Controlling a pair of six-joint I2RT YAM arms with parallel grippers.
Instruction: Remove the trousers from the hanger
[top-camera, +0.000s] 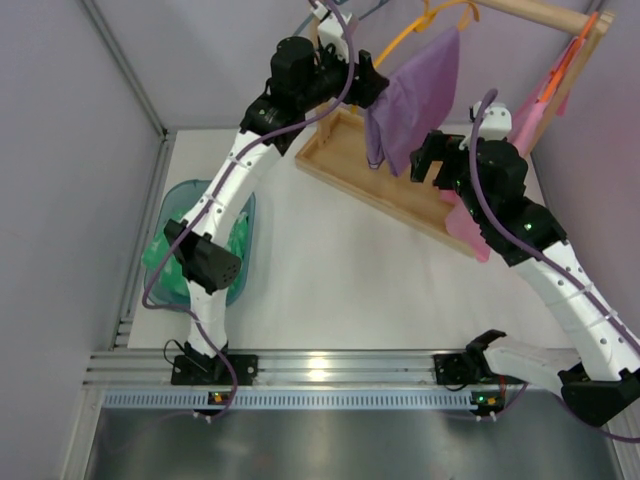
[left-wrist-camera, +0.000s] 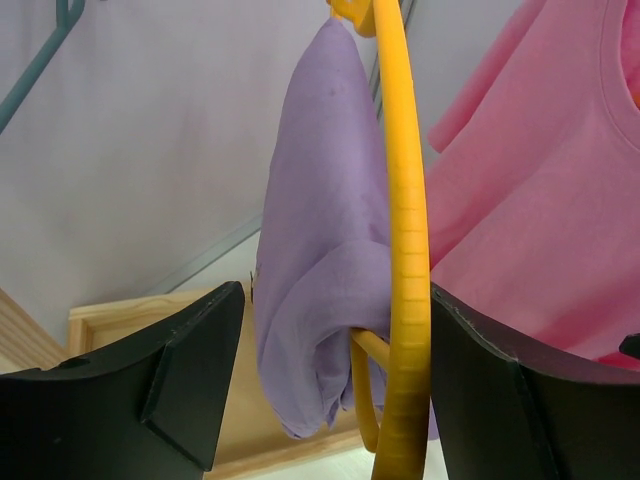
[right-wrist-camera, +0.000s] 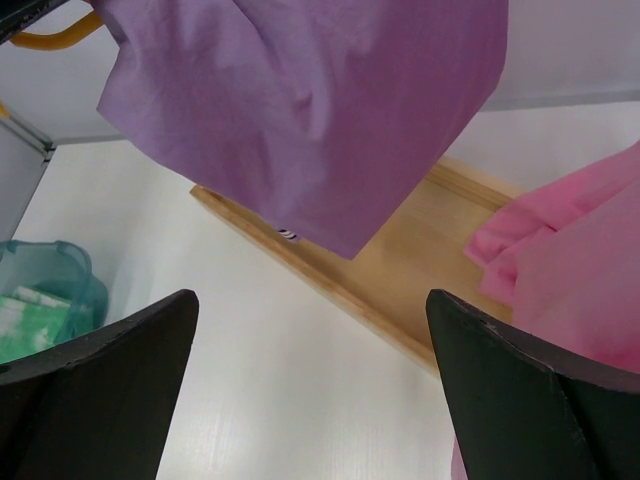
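Note:
The lilac trousers (top-camera: 415, 100) hang draped over the yellow-orange hanger (top-camera: 415, 28) on the wooden rail at the back. My left gripper (top-camera: 372, 85) is open at the hanger's left end. In the left wrist view the hanger's arm (left-wrist-camera: 405, 250) and a fold of the trousers (left-wrist-camera: 315, 250) sit between the open jaws (left-wrist-camera: 335, 300), with the hanger close against the right finger (left-wrist-camera: 500, 390). My right gripper (top-camera: 428, 160) is open and empty just below the trousers' lower edge. In the right wrist view the trousers (right-wrist-camera: 310, 110) hang above the jaws (right-wrist-camera: 310, 300).
The rack's wooden base tray (top-camera: 350, 160) lies under the garments. A pink garment (top-camera: 530, 120) hangs on an orange-red hanger to the right, behind my right arm. A teal basin (top-camera: 175, 205) holding green-and-white cloth stands at the left. A grey-blue hanger (left-wrist-camera: 40, 60) hangs at the far left.

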